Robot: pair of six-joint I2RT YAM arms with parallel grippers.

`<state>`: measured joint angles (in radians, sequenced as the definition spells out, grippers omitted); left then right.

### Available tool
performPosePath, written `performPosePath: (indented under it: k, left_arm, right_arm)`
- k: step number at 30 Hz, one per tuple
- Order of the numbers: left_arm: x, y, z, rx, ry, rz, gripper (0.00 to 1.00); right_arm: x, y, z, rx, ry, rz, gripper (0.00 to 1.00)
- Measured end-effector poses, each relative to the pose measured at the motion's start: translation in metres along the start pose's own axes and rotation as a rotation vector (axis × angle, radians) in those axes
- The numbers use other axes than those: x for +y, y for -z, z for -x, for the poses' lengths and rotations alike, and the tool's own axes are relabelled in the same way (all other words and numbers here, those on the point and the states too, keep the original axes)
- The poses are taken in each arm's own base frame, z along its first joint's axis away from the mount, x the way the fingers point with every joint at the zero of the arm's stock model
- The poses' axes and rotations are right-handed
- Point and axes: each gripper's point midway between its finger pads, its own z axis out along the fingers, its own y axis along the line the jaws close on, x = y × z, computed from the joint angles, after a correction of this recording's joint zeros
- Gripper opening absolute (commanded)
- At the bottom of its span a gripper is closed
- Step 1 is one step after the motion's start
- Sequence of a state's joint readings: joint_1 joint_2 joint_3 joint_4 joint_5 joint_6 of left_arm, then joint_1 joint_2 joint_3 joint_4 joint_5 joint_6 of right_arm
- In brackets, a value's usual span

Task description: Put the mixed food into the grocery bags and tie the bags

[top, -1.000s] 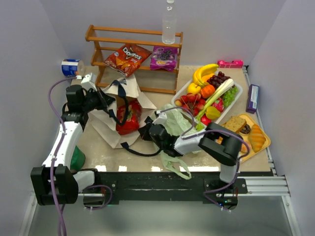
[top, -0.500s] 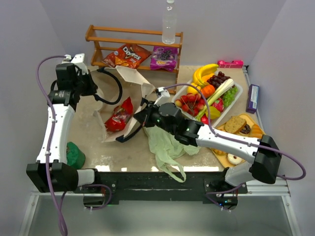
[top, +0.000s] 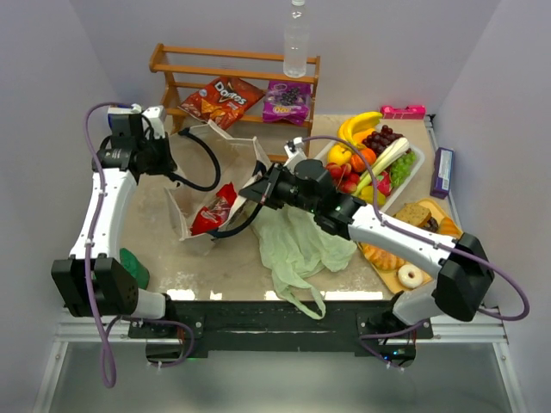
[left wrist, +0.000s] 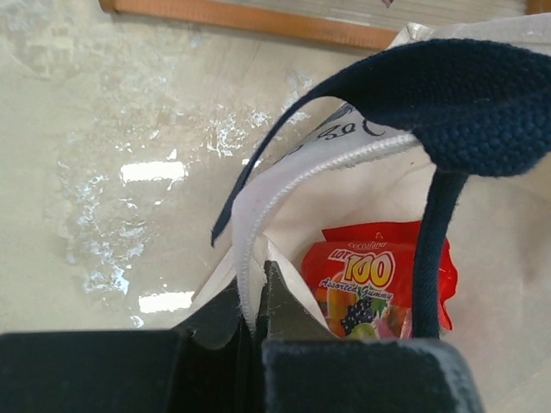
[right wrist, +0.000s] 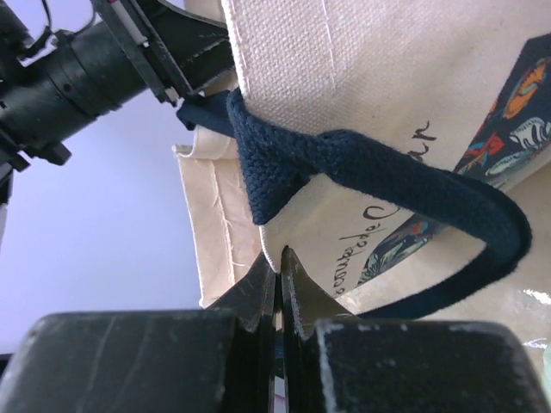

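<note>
1. You are holding the beige tote open at the middle-left of the table, just in front of the wooden shelf. A red gummy packet is lying inside it.
2. Your left gripper is pinching the tote's pale stitched rim between its fingers, and one dark handle is arching just above the grip.
3. Your right gripper is reaching across from the other side. Its fingers are pressing together on the tote's opposite edge, right under the spot where the other handle is sewn on.
4. The pale green plastic bag is lying crumpled on the table just right of the tote, beneath your right arm, with its loop handles trailing toward the near edge.
5. An orange chip bag and a purple packet are leaning on the shelf, and the clear water bottle is standing on its top rail.
6. Toy fruit and vegetables are sitting heaped in a white tray at the far right.
</note>
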<state>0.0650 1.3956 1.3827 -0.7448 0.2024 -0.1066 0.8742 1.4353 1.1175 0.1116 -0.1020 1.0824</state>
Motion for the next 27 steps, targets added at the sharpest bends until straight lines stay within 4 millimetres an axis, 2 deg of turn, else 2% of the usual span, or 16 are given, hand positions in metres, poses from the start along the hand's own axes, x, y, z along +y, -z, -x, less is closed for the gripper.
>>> performPosePath:
  k: [4,5,7,8,11,14,18,19,21,22,24,26,27]
  left_arm:
    - [0.001,-0.02,-0.008,0.038,0.008,-0.021,0.0]
    - [0.0,-0.026,-0.009,0.045,0.009,-0.029,0.0]
    - [0.0,-0.036,-0.011,0.058,0.013,-0.046,0.0]
    - [-0.001,-0.042,-0.011,0.059,0.013,-0.053,0.0]
    - [-0.001,-0.054,-0.011,0.063,0.013,-0.068,0.0]
    - [0.0,-0.063,-0.011,0.067,0.004,-0.076,0.01]
    - [0.0,-0.068,-0.01,0.058,0.001,-0.084,0.01]
    - [-0.001,-0.069,-0.01,0.056,0.0,-0.091,0.01]
    - [-0.003,-0.073,-0.011,0.045,0.005,-0.108,0.03]
    - [-0.005,-0.075,-0.011,0.037,0.013,-0.119,0.04]
    - [-0.009,-0.078,-0.012,0.018,0.024,-0.145,0.07]
    - [-0.013,-0.079,-0.015,0.003,0.038,-0.169,0.09]
    - [-0.016,-0.079,-0.015,-0.007,0.045,-0.184,0.1]
  right_arm:
    - [-0.01,-0.008,-0.002,0.016,-0.011,-0.021,0.01]
    - [-0.014,-0.012,-0.002,0.018,-0.011,-0.031,0.16]
    - [-0.022,-0.02,-0.001,0.023,0.002,-0.051,0.4]
    - [-0.024,-0.024,0.0,0.026,0.016,-0.058,0.6]
    - [-0.016,-0.03,0.01,0.022,0.081,-0.055,0.75]
    - [0.004,-0.025,0.028,-0.009,0.196,-0.042,0.86]
    - [0.037,0.002,0.073,-0.114,0.343,-0.037,0.86]
    - [0.044,0.009,0.089,-0.144,0.367,-0.034,0.86]
    - [0.054,0.023,0.137,-0.236,0.413,-0.049,0.88]
    - [0.053,0.027,0.164,-0.284,0.435,-0.072,0.88]
    - [0.046,0.028,0.202,-0.337,0.47,-0.119,0.88]
    - [0.028,0.018,0.233,-0.36,0.497,-0.181,0.89]
    - [0.011,0.008,0.246,-0.356,0.508,-0.225,0.89]
